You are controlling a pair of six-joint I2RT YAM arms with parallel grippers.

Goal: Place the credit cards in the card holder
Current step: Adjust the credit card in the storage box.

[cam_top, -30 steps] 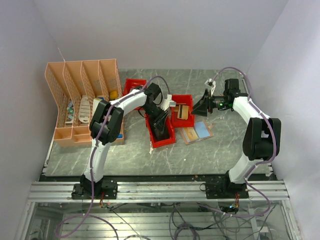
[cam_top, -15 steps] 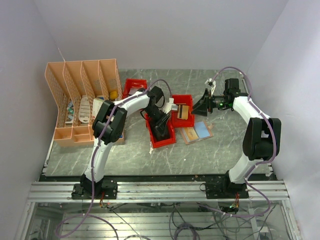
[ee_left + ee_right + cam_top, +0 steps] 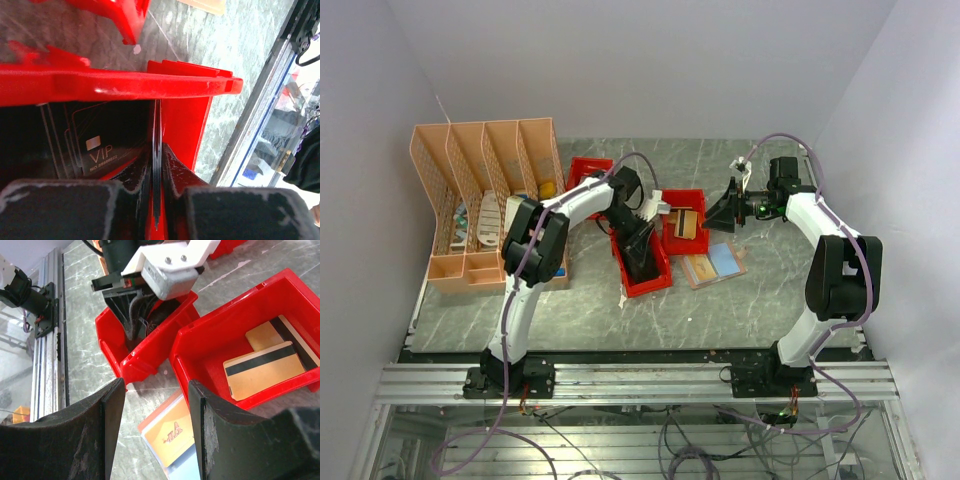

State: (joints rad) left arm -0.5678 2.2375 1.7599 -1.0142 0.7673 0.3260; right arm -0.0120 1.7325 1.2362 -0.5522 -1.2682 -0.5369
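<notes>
My left gripper (image 3: 638,250) is down inside a red bin (image 3: 655,280), and in the left wrist view it (image 3: 157,162) is shut on a thin stack of dark credit cards (image 3: 156,130) seen edge-on. More black cards marked VIP (image 3: 100,147) lean in that bin. Two tan credit cards with dark stripes (image 3: 265,367) lie in the neighbouring red bin (image 3: 210,332). The card holder (image 3: 172,432) lies flat on the table just in front of that bin, tan-orange with a light blue part (image 3: 724,258). My right gripper (image 3: 155,385) hangs open above it, holding nothing.
A third red bin (image 3: 588,172) stands behind the left arm. A big peach desk organizer (image 3: 485,190) fills the back left. The metal rail (image 3: 47,340) runs along the table's near edge. White walls close in both sides.
The left gripper's jaws have closed in on the dark cards inside the bin, and its arm shifted slightly. The right arm has not moved.
</notes>
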